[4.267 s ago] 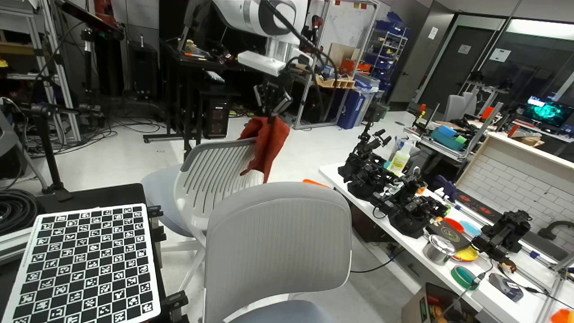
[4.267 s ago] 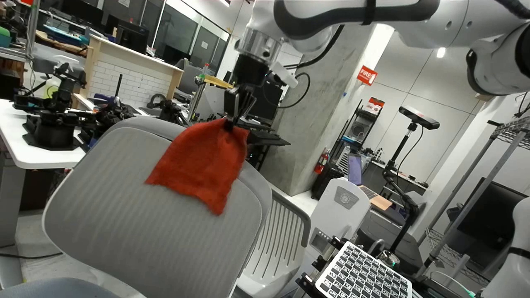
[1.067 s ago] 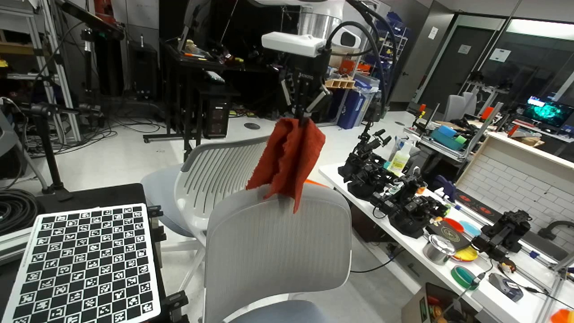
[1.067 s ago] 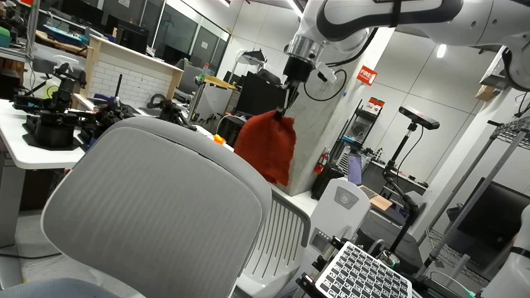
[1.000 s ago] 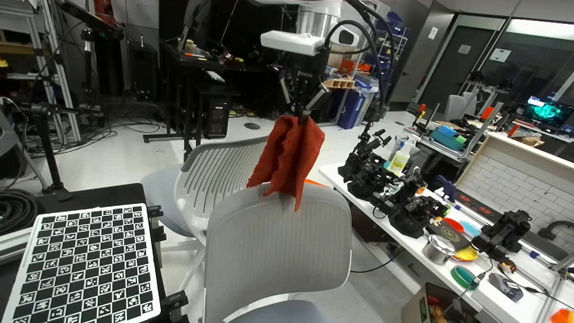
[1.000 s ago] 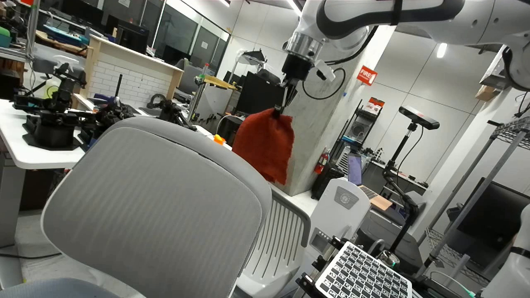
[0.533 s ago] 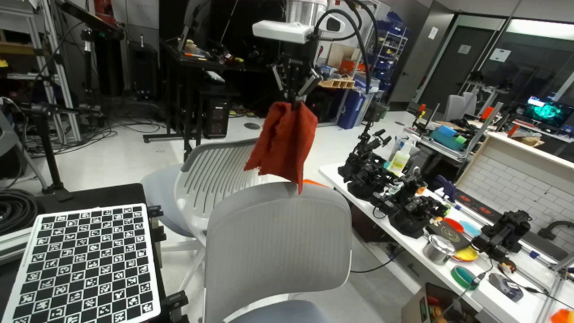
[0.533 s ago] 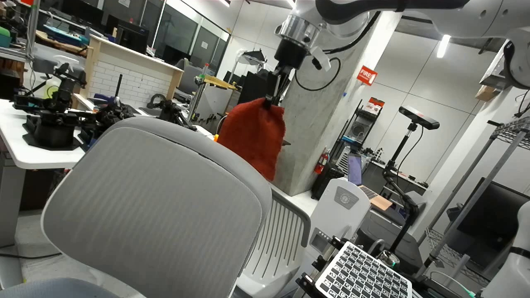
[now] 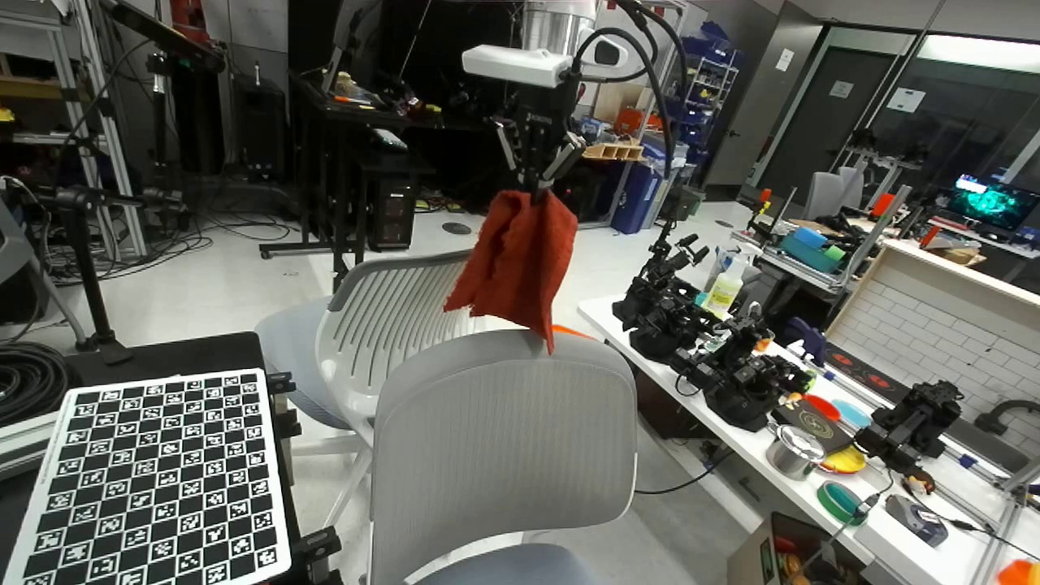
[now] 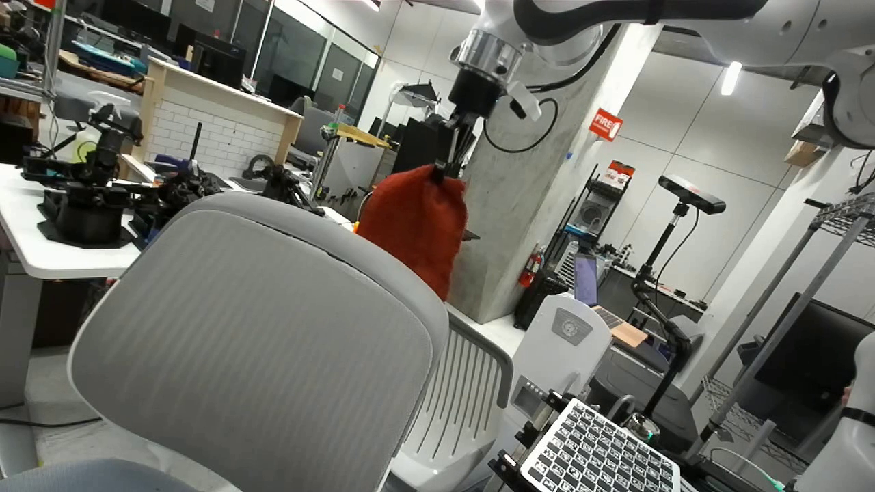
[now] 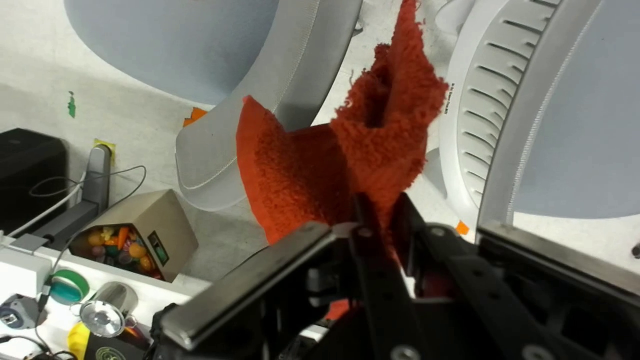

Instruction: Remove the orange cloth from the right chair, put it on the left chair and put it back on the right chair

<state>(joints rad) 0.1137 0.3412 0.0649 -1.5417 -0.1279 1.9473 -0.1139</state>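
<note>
A black two-fingered pincer (image 11: 384,204) points down from a white jointed robot arm (image 10: 742,41), its fingers clamped on the upper part of a limp orange-red fabric cloth (image 9: 516,264). The cloth hangs in folds (its frayed, fuzzy edge is plain in the wrist view). Near it is a smooth-backed pale grey office chair (image 9: 504,439): in an exterior view a pointed corner of the cloth overlaps the top of the backrest; whether they touch, I cannot tell. From the wrist, part of the cloth shows over the gap between this chair and a white office chair with a slatted back (image 9: 398,317). Farther out, in an exterior view, a black-and-white patterned board (image 9: 162,479) lies on a black case (image 9: 203,353); across from it, a long white surface (image 9: 600,310) carries small black robotic arms (image 9: 650,345) and a shiny steel pot (image 9: 795,455). A beige box (image 11: 177,225) of colourful pieces stands just beside that surface, lower down
</note>
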